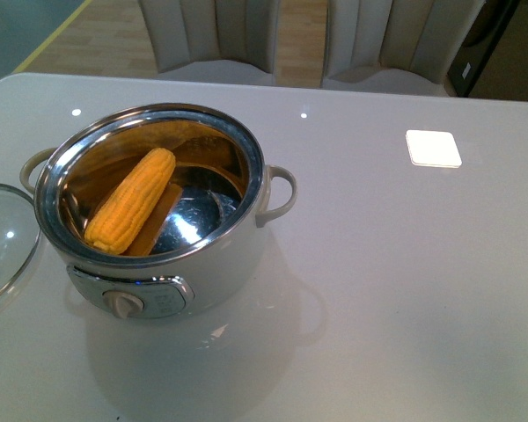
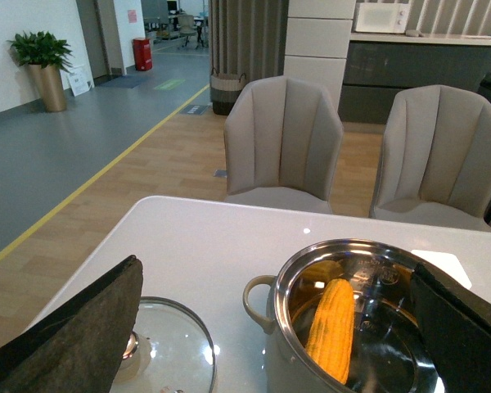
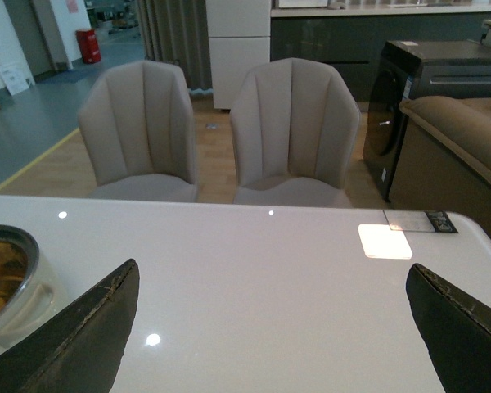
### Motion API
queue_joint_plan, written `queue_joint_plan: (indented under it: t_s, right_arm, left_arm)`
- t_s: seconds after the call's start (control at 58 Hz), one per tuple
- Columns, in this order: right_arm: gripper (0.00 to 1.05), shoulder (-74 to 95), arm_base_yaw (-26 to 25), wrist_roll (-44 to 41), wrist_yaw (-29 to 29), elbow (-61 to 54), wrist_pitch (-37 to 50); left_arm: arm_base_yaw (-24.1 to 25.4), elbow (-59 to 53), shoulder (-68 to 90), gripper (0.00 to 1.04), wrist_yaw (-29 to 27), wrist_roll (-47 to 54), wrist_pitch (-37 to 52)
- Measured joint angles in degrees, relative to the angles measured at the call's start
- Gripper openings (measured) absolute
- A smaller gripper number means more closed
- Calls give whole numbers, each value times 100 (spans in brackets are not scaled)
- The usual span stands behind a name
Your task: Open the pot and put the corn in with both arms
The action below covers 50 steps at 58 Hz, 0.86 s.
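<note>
Already 1 corn cob leans inside the open electric pot on the white table, its glass lid lying just beside. Both grippers, left and right, hang wide and empty; pulling clear without nudging the pot looks wisest. Behind stand 2 chairs.

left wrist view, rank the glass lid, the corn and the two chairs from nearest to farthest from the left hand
1. Glass lid, on the table right by one finger of the left hand.
2. Corn, inside the open pot, close by the other finger.
3. Two chairs, beyond the table's far edge; too close to rank.
</note>
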Motion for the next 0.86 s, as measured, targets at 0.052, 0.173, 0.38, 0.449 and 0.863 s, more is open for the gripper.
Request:
queue_joint_plan:
  t_s: [0.052,0.173,0.38,0.449,0.863]
  right_arm:
    - [96,0,0,0,0,0,0]
    - [96,0,0,0,0,0,0]
    - [96,0,0,0,0,0,0]
    - [96,0,0,0,0,0,0]
    - [96,0,0,0,0,0,0]
  left_arm:
    - [0,0,0,98,0,0,0]
    - [0,0,0,98,2,0,0]
    - [0,0,0,98,2,2,0]
    - [0,0,0,98,2,0,0]
    - [0,0,0,98,0,0,0]
